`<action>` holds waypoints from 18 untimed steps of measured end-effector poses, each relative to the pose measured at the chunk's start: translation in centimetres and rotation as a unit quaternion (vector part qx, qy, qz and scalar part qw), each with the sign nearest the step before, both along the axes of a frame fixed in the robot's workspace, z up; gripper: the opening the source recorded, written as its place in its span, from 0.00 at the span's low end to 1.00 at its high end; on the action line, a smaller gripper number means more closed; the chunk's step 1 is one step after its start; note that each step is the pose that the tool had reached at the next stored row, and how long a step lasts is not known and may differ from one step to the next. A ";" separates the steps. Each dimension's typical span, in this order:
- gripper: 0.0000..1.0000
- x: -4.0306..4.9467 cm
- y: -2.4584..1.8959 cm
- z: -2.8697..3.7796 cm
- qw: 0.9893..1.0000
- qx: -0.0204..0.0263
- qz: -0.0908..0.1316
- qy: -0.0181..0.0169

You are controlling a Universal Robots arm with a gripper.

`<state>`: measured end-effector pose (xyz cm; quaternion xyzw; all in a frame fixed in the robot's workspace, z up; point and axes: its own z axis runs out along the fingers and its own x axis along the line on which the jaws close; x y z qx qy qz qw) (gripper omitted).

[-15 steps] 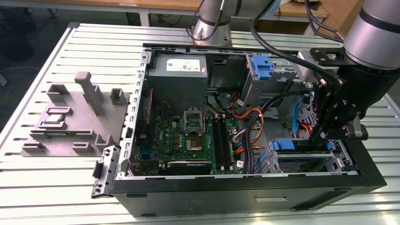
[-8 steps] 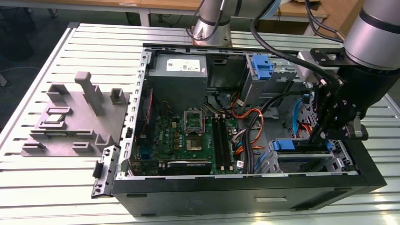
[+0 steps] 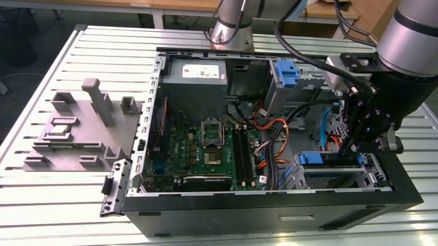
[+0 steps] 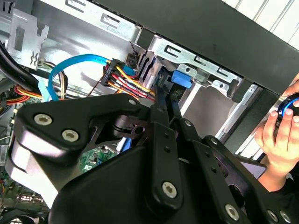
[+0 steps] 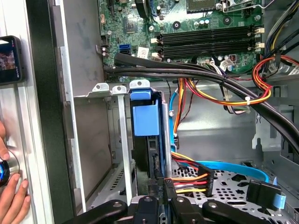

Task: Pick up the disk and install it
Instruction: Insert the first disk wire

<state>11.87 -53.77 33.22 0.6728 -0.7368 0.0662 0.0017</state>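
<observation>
1. Computer case (image 3: 274, 207) lies open on its side on the slatted tabletop (image 3: 61, 205), with the motherboard (image 3: 198, 148) showing inside and a grey power supply box (image 3: 195, 77) at the far end
2. Near the exterior view's right the arm (image 3: 411, 46) reaches down into the case, and its gripper (image 3: 359, 146) sits at the metal drive bay (image 3: 335, 171) in the near corner
3. The disk (image 5: 147, 126) stands on edge in that bay between the metal rails; in the first wrist view its blue carrier bracket (image 5: 145, 119) faces the camera, with the dark drive body running down behind it to the gripper (image 5: 161, 193)
4. In the second wrist view the two black fingers (image 4: 161, 109) lie narrow and close together, pressed along the thin edge of the disk (image 4: 180, 79), whose blue tab shows just past their tips; they grip the disk
5. In the exterior view a blue tab (image 3: 311, 158) shows on top of the bay beside the gripper
6. A bundle of red, orange and yellow wires (image 5: 191, 175) and a light blue data cable (image 5: 233, 167) run just beside the disk inside the case
7. A second blue caddy (image 3: 287, 74) sits in the far drive cage, well apart from the gripper
8. A grey moulded fixture (image 3: 82, 128) rests on the tabletop toward the exterior view's left of the case
9. A person's hand (image 4: 280, 133) holds a round blue thing outside the case wall, and it shows in both wrist views (image 5: 11, 198)
</observation>
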 end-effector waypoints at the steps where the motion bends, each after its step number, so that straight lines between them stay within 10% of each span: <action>1: 0.17 0.00 0.01 0.01 1.000 0.000 0.000 0.000; 18: 0.17 -0.04 -0.12 -0.04 1.000 0.001 0.000 0.000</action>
